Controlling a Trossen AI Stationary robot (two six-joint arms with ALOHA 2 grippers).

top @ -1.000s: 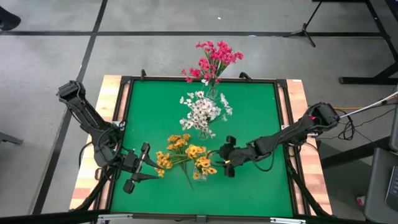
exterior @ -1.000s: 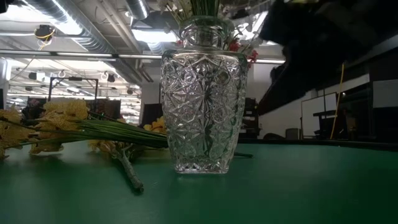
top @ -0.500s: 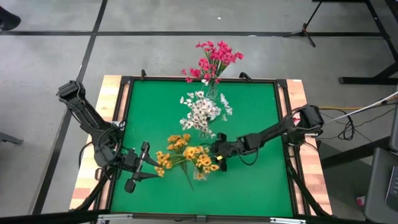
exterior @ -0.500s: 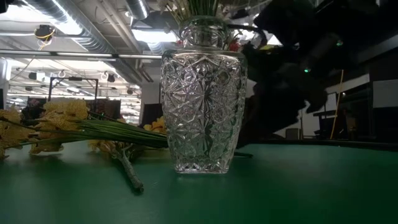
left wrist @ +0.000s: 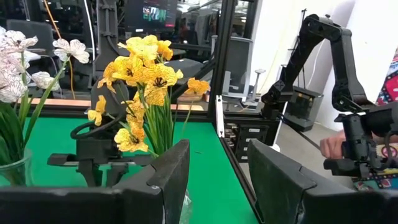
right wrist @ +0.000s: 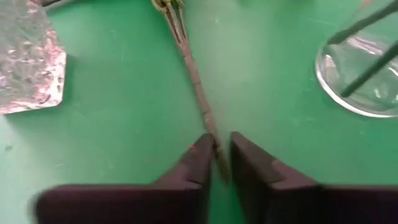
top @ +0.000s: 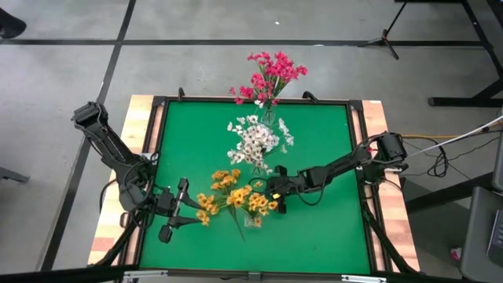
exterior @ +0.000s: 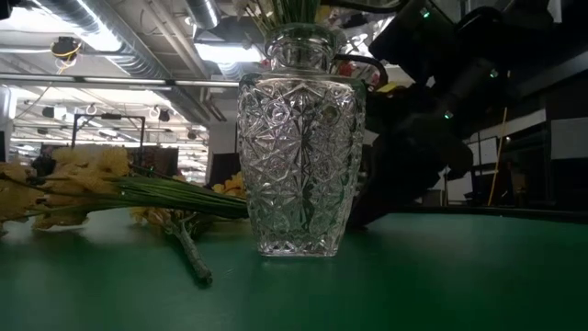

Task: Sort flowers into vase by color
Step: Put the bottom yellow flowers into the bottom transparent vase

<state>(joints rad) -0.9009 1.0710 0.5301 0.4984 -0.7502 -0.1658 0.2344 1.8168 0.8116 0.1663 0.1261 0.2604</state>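
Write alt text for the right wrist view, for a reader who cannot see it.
The right gripper closes its two dark fingers around the end of a thin flower stem lying on the green table. A cut-glass vase sits at one edge, and the round base of a second glass vase at the other.

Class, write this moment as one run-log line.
right gripper: fingers closing around thin brown flower stem lying on green table mat | left gripper: open, waiting near mat's left edge | yellow-orange blossoms: unsorted

cut-glass vase [exterior: 300, 138] top cropped, yellow flowers [exterior: 64, 184] cut at edge
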